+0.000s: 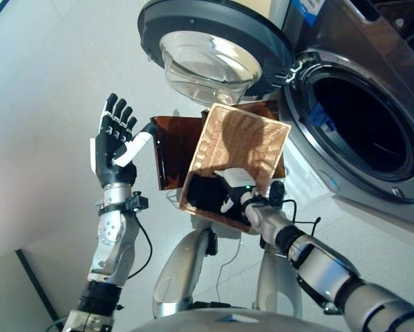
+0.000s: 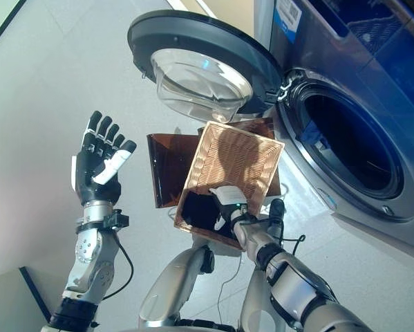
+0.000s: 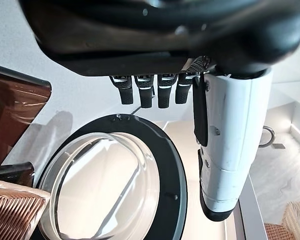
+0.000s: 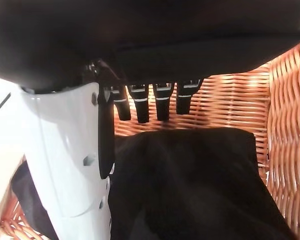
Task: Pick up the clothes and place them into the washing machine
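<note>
Wicker basket point(image 1: 245, 149), tilted, on a brown stand point(image 1: 173, 149) beside the washing machine point(image 1: 372, 104), whose door point(image 1: 213, 48) I see swung wide. Black clothes point(image 4: 190, 185) lie in the basket's low end. My right hand point(image 1: 236, 183) sits in the basket over the clothes, fingers point(image 4: 162, 107) straight, gripping nothing. My left hand point(image 1: 113, 142) is raised, spread, empty

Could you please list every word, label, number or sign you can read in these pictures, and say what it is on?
None can be read.
Sticker on the washing machine: some print, too small and blurred to read.
Door, basket, both hands: no text visible.
</note>
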